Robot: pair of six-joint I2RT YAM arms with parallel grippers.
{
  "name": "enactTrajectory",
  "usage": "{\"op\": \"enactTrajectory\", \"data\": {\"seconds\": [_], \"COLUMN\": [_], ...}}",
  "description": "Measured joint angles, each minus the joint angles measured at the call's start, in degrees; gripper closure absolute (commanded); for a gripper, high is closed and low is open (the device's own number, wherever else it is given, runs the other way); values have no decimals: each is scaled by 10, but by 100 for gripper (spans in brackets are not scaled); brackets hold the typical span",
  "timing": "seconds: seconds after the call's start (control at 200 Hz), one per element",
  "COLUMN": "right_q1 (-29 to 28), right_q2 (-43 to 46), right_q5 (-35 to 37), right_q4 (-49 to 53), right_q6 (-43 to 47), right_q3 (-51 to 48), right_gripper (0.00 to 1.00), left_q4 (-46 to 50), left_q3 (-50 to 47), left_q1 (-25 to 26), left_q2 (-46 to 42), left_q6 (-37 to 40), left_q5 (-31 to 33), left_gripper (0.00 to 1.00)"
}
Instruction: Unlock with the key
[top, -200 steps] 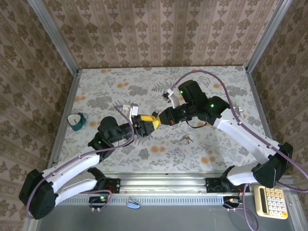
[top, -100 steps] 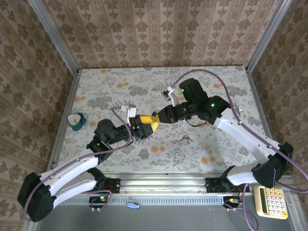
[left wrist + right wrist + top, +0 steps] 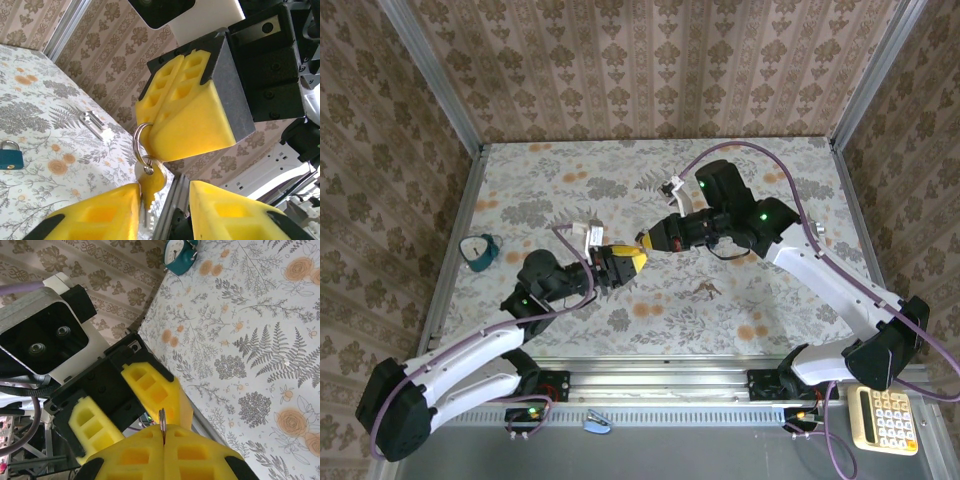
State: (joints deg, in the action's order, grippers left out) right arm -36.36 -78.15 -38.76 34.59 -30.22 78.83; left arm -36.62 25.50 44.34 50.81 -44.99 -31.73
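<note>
Right gripper (image 3: 163,432) pinching key ring (image 3: 135,142); key (image 3: 149,182) hangs vertical, blade down, between spread jaws of left gripper (image 3: 165,210)

The left end effector (image 3: 617,263) and right end effector (image 3: 646,242) meet over the surface (image 3: 770,180), keys (image 3: 148,176) hanging between them. A padlock (image 3: 480,250) sits right. The far stretch lies open.

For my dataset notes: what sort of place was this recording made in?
Probably a robot test cell, not a real room. The signs are aluminium frame posts, patterned wallpaper panels serving as walls, and a metal mounting rail along the near edge.
</note>
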Motion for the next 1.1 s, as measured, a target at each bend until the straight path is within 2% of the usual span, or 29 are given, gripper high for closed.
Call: {"op": "enactTrajectory", "data": {"seconds": [0.28, 0.315, 0.365, 0.42, 0.465, 0.54, 0.695, 0.875, 1.1], "right_q1": [0, 0, 0, 0, 1, 1, 1, 1, 1], "right_q2": [0, 0, 0, 1, 1, 2, 2, 2, 2], "right_q5": [-7, -7, -7, -7, -7, -7, -10, -21, -25], "right_q4": [-1, -1, -1, -3, -4, -8, -15, -21, -27], "right_q6": [-1, -2, -2, -2, -2, -2, -5, -15, -17], "right_q3": [0, 0, 0, 0, 0, 0, -3, -8, -13], "right_gripper": [100, 100, 100, 100, 100, 100, 100, 100, 100], "left_q4": [4, 6, 8, 16, 21, 30, 36, 35, 24], "left_q3": [-4, -4, -4, -4, -4, -4, -4, -4, -3], "left_q1": [0, 0, 0, 0, 0, 0, 0, 0, 1], "left_q2": [-1, -2, -3, -6, -10, -17, -23, -16, 0], "left_q6": [3, 5, 6, 13, 14, 18, 26, 26, 22], "left_q5": [4, 7, 12, 18, 24, 32, 35, 29, 20], "left_gripper": [91, 88, 72, 67, 60, 52, 41, 40, 53]}}
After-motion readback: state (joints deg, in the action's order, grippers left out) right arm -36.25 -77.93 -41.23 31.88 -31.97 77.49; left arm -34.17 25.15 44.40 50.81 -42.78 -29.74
